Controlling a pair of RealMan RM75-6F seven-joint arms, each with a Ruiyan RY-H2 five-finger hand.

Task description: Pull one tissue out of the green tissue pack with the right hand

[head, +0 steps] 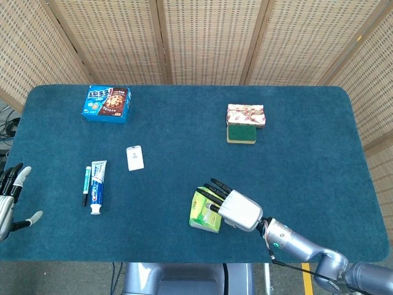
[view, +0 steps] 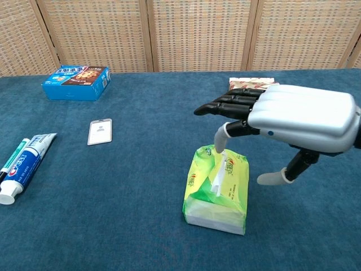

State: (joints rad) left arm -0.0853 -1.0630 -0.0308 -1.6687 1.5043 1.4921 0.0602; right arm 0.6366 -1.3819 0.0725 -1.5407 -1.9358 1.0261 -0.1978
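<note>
Now right hand (view: 293, 118) spread above green tissue pack (view: 217, 189), fingers apart, gripping nothing, one fingertip near the white tissue (view: 218, 179) poking from the slot. Pack flat on table's (head: 184, 147) near-centre, long axis near-to-far. Left hand (head: 9, 203) open at the left table edge.

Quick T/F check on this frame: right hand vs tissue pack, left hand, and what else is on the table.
1. The right hand hovers above the green tissue pack, fingers spread. True.
2. The right hand already holds a pulled-out tissue. False: nothing is in it; the tissue still sits in the pack's slot.
3. The left hand rests at the table's left edge, holding nothing. True.
4. The toothpaste tube lies beside the sponge. False: it lies by a pen on the left; the sponge is far right.
5. The blue cookie box sits at the far left. True.
</note>
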